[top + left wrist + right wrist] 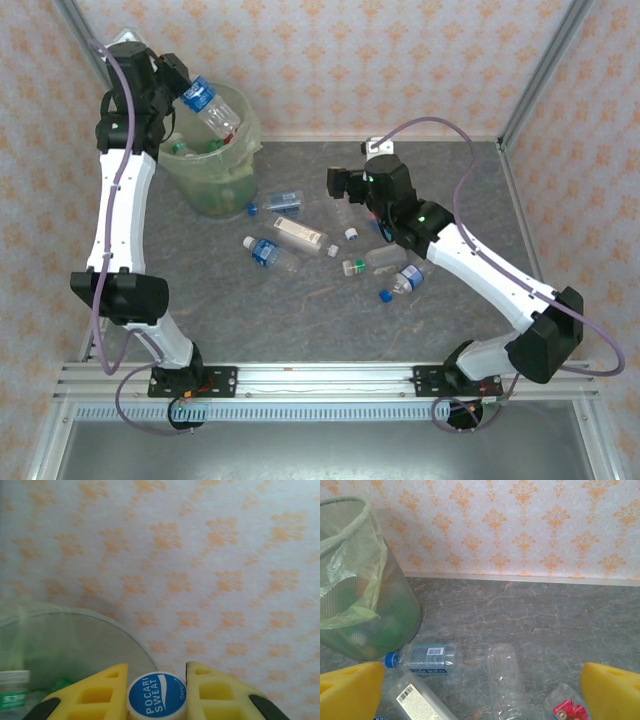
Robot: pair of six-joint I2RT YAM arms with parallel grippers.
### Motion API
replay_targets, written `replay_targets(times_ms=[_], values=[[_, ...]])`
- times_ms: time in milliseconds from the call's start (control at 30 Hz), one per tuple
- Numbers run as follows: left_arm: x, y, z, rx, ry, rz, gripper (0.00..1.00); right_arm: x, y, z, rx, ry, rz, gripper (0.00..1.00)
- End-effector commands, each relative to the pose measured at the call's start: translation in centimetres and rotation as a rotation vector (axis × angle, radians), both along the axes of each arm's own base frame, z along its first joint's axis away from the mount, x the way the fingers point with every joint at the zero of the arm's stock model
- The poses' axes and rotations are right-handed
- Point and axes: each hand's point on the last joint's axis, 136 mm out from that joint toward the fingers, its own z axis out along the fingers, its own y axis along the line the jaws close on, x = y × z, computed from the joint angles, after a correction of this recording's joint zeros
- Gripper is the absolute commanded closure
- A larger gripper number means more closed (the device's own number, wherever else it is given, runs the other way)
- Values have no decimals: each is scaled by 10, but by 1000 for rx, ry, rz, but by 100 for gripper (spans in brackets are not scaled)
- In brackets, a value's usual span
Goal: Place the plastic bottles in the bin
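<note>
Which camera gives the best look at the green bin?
The top view: nearly the whole bin shows, open mouth and bottles inside. The right wrist view catches its side, cut off at the edge; the left wrist view, a blurry stretch of rim.

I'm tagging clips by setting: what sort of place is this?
Probably a staged robot test cell, not a home: aluminium frame posts, wallpaper-printed panels as walls, and a marble-look tabletop edged by a metal mounting rail.

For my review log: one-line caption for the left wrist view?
Left gripper shut on a Pocari Sweat bottle seen cap-on; bin at lower left, patterned wall behind.
</note>
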Motion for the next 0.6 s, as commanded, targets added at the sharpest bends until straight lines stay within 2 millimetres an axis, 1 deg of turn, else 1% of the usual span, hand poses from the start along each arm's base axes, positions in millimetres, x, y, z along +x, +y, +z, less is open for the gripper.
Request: replay_targets(times_ms=[0,200,333,567], values=[[-1,32,-19,6,58,153,80,6,6,22,40,-48,35,0],[20,33,-35,-247,-73,197,80,11,9,16,36,-36,43,0],[31,33,-55,-406,-131,222,80,11,7,17,36,-37,39,0],[41,45,-66,-526,-195,308,80,7,-3,17,30,-36,15,0]])
